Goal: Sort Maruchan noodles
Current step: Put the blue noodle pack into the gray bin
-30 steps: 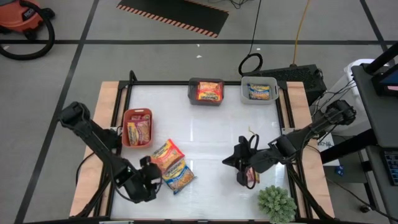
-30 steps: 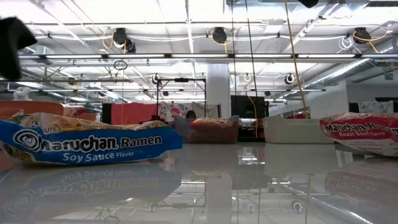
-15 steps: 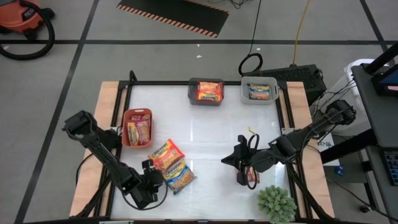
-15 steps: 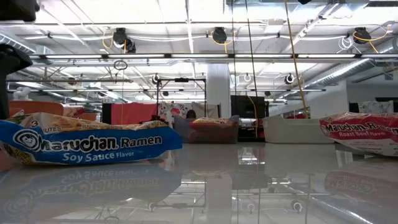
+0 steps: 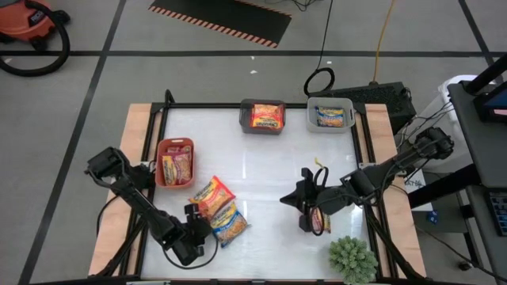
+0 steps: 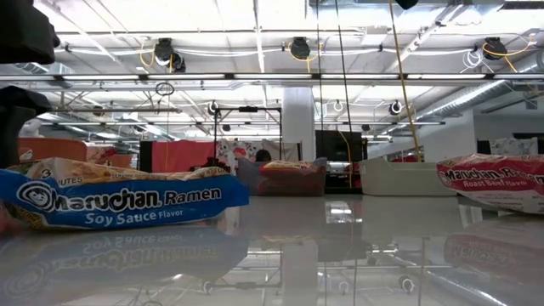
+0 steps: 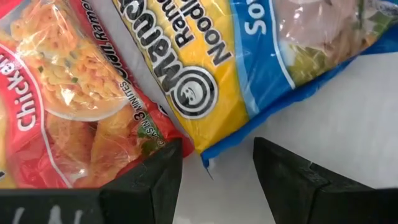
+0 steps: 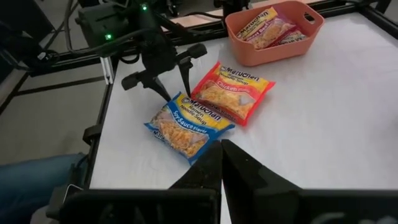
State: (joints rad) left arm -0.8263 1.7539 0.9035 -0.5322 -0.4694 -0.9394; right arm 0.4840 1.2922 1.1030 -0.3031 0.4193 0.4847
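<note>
Two Maruchan noodles packets lie flat on the white table near its front left: a red-trimmed chicken packet [image 5: 211, 195] and a blue-trimmed soy sauce packet [image 5: 229, 225] [image 6: 119, 200]. My left gripper [image 5: 201, 220] [image 7: 214, 169] points steeply down, open, with the blue packet's near-left corner [image 7: 208, 155] between its fingers and the red packet's corner [image 7: 168, 140] beside one finger. A third packet [image 5: 320, 224] [image 6: 493, 180] lies on the table under my right gripper [image 5: 295, 203] [image 8: 221, 163], which hangs shut well above it and holds nothing. My left gripper comes slanting down from the near left with one finger on each side of the blue packet's corner [image 7: 208, 155]. Whether the fingertips touch the packet or the table cannot be told.
An orange-red bin [image 5: 175, 162] with packets stands at the left. A grey bin [image 5: 262, 115] and a white bin [image 5: 330, 114], each with a packet, stand at the far edge. A green plant [image 5: 352, 260] sits at the near right corner. Bare table lies in the middle.
My left gripper has come down toward the two packets and shifted a little toward the blue one, rolling slightly, its fingers just as far apart. The packets have not moved. My right gripper has stayed in place.
</note>
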